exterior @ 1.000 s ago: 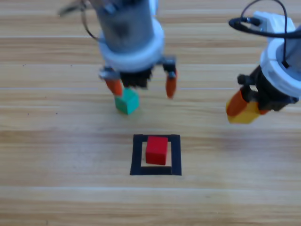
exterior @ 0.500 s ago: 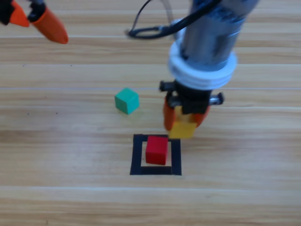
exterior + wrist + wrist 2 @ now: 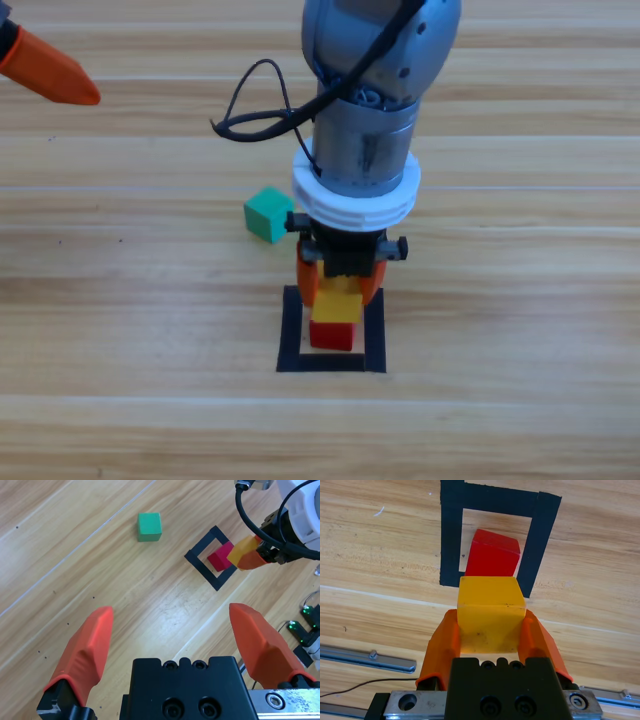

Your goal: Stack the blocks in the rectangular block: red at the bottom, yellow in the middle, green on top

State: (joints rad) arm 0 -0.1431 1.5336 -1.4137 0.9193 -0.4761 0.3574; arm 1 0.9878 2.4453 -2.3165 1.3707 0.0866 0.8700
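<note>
Over the black tape frame (image 3: pixel 291 330), a plain matte yellow cube (image 3: pixel 491 612) is pinched by the right gripper (image 3: pixel 491 630), just above the red cube (image 3: pixel 492 555) inside. Green cube (image 3: pixel 269 215) sits apart on bare wood, w/ left gripper (image 3: pixel 172 640) held wide open near the edge.

One cube (image 3: pixel 331 334) sits inside the tape frame (image 3: pixel 291 330), another (image 3: pixel 270 215) outside, up-left, well apart.

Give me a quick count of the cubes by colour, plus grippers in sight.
Red cube: 1
Yellow cube: 1
Teal-green cube: 1
Grippers: 2, the right gripper shut on the yellow cube, the left gripper open
Total: 3 cubes, 2 grippers
</note>
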